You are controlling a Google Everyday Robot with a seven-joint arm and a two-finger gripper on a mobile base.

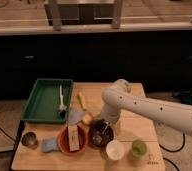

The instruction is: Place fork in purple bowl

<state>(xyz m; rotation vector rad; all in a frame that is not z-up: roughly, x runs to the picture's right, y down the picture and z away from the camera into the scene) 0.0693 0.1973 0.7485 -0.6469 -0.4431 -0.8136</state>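
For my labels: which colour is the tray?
The tray is green, camera view; the gripper hangs over the purple bowl.

Dim, warm overhead light: the tan surface glows against a dark backdrop. The white arm is brightest, and the pincer sits shadowed near the front edge's middle.

At the left of the frame lies a green tray with a white utensil. The white arm is speckled with small dark dots. Its pale gripper hangs at lower centre over the glossy dark purple bowl, beside the orange bowl. The fork is white, the table light wood.
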